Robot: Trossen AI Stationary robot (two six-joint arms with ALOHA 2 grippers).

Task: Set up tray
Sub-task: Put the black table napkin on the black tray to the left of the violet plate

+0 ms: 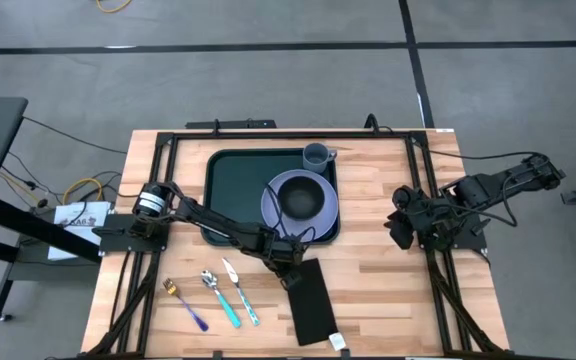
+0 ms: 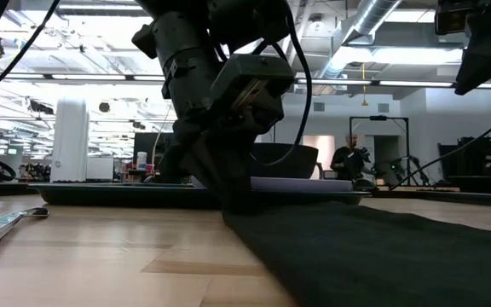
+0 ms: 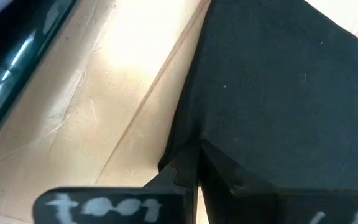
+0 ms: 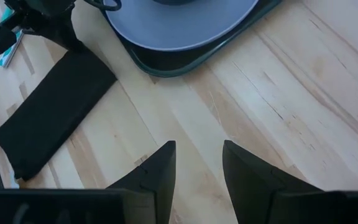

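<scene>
The dark green tray (image 1: pixel 230 190) lies at the table's far middle. It carries a lavender plate (image 1: pixel 318 212) with a dark bowl (image 1: pixel 299 198) on it, and a grey cup (image 1: pixel 316 155) in its far right corner. A narrow black napkin (image 1: pixel 313 300) lies flat on the wood near the tray's near right corner. My left gripper (image 1: pixel 288 262) (image 2: pixel 233 198) points down at the napkin's far end and is shut on it. My right gripper (image 4: pixel 197 168) waits open above bare wood on the table's right side (image 1: pixel 408 222). My left gripper (image 3: pixel 194 168) is shut on the napkin's far end (image 3: pixel 194 134), at its left corner, coming from above with the fingers pointing down. Both fingers show, their tips together at the cloth's corner. The napkin (image 2: pixel 356 239) still lies on the table.
A fork (image 1: pixel 183 303), a spoon (image 1: pixel 216 292) and a knife (image 1: pixel 240 292) lie side by side on the wood left of the napkin. Black frame rails (image 1: pixel 438 280) run along the table's left and right sides. Bare wood lies right of the napkin.
</scene>
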